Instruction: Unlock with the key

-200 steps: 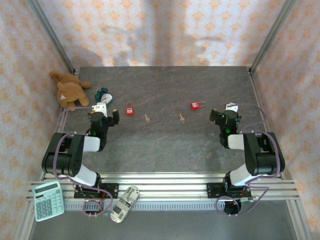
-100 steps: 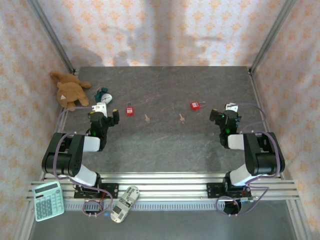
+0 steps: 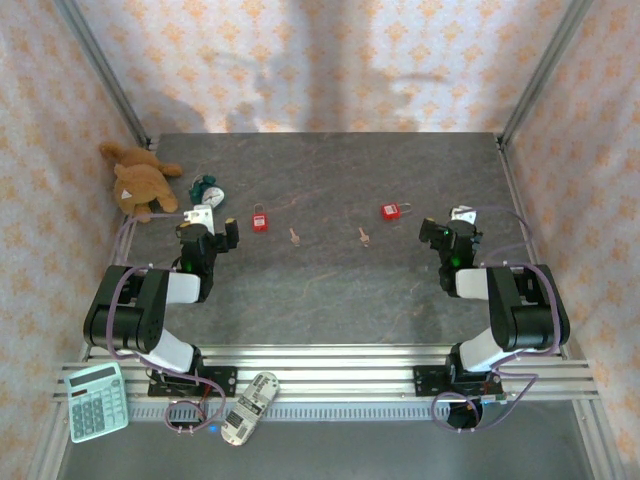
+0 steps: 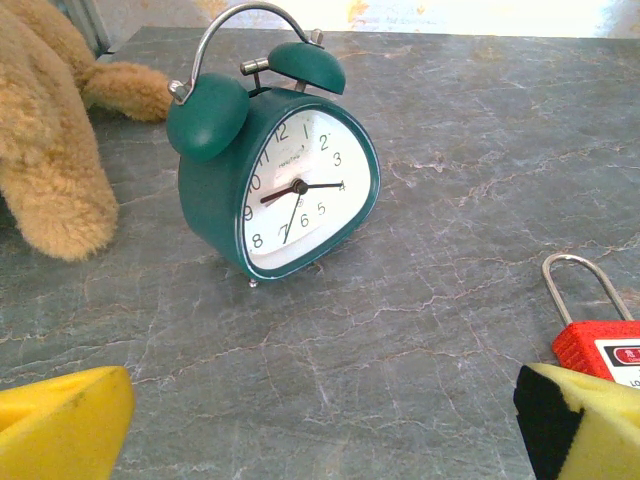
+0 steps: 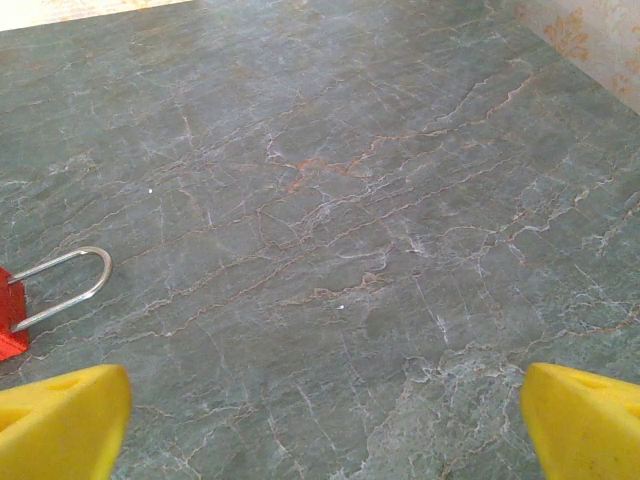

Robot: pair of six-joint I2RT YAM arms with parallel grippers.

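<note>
Patterned walls point(image 3: 400, 60) enclose a dark table point(image 3: 330, 290)
Cream paper with orange floral motifs covers three sides; metal posts point(image 3: 100, 70) stand at the back corners; soft shadows fall on the rear wall.

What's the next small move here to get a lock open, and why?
Probably move the right claw left toward the nearer key. It lies loose on the table beside the right padlock, and that claw is open and empty, so picking up a key comes first.

Lab rig: alu frame point(image 3: 330, 380), wallpaper walls point(image 3: 330, 60)
</note>
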